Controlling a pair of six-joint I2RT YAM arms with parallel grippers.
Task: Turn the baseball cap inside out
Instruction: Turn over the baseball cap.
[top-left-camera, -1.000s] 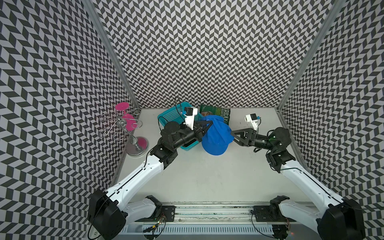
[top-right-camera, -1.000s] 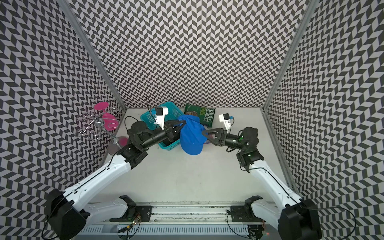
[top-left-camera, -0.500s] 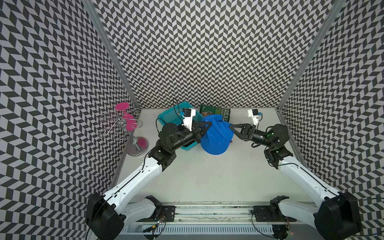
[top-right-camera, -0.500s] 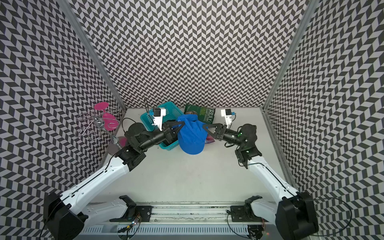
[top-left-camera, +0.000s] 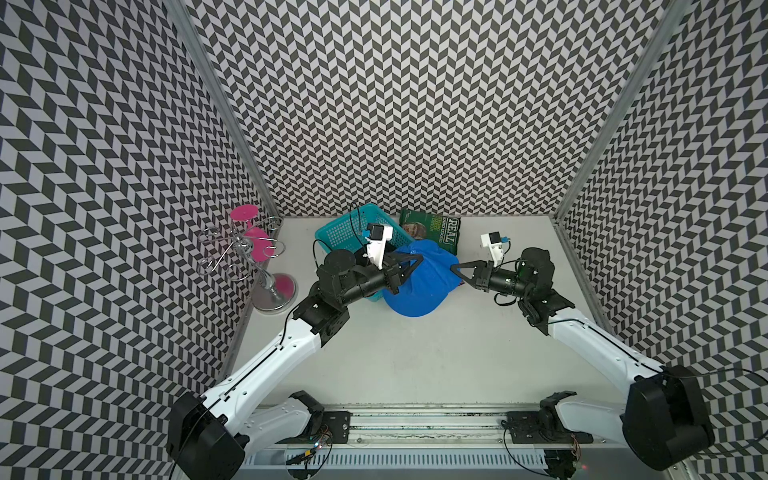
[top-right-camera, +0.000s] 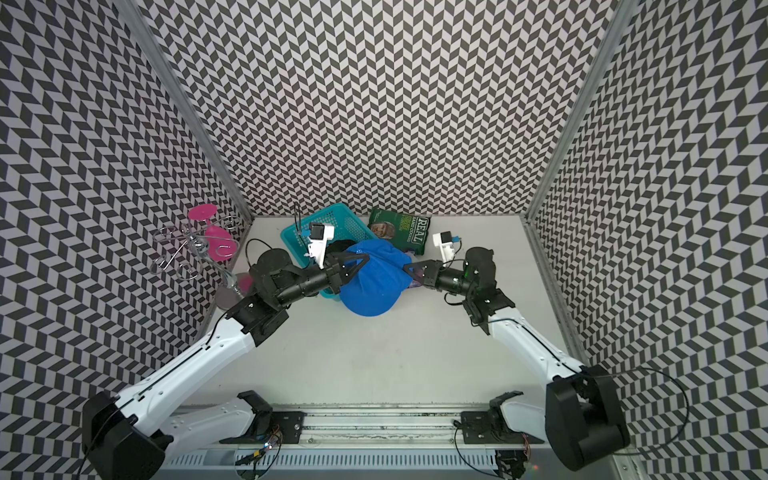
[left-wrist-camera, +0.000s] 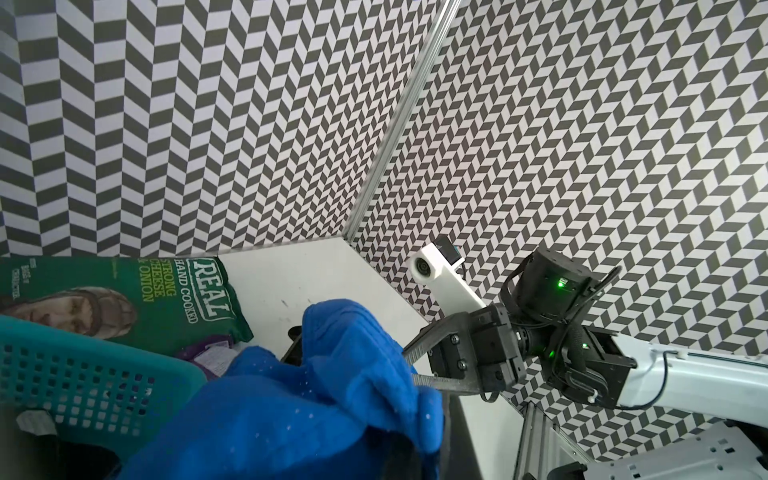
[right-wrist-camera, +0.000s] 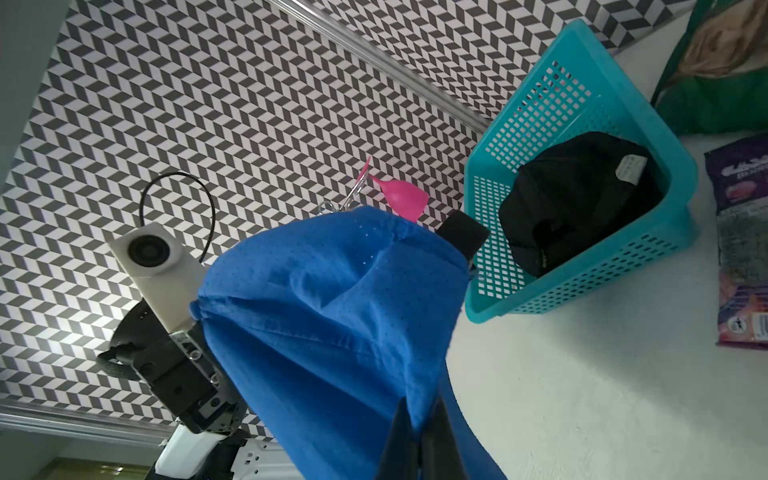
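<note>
The blue baseball cap (top-left-camera: 419, 284) (top-right-camera: 372, 286) hangs above the table between my two grippers. Its brim points toward the front. My left gripper (top-left-camera: 409, 266) (top-right-camera: 359, 266) is shut on the cap's left side, and blue fabric (left-wrist-camera: 311, 395) covers its jaws in the left wrist view. My right gripper (top-left-camera: 454, 268) (top-right-camera: 406, 267) (right-wrist-camera: 419, 419) is shut on a fold of the cap's right edge (right-wrist-camera: 332, 311). The two fingers press together with cloth between them. A black strap end (right-wrist-camera: 461, 235) sticks out of the cap.
A teal basket (top-left-camera: 332, 232) (right-wrist-camera: 582, 104) holding a black cap (right-wrist-camera: 573, 199) stands behind the left gripper. A green crisp bag (top-left-camera: 432, 226) and a purple packet (right-wrist-camera: 744, 232) lie at the back. A metal stand with pink glasses (top-left-camera: 253, 249) is at the left wall.
My right gripper was open beside the cap a second ago. It has reached in and shut on the cap's right edge. The left gripper kept its hold.
</note>
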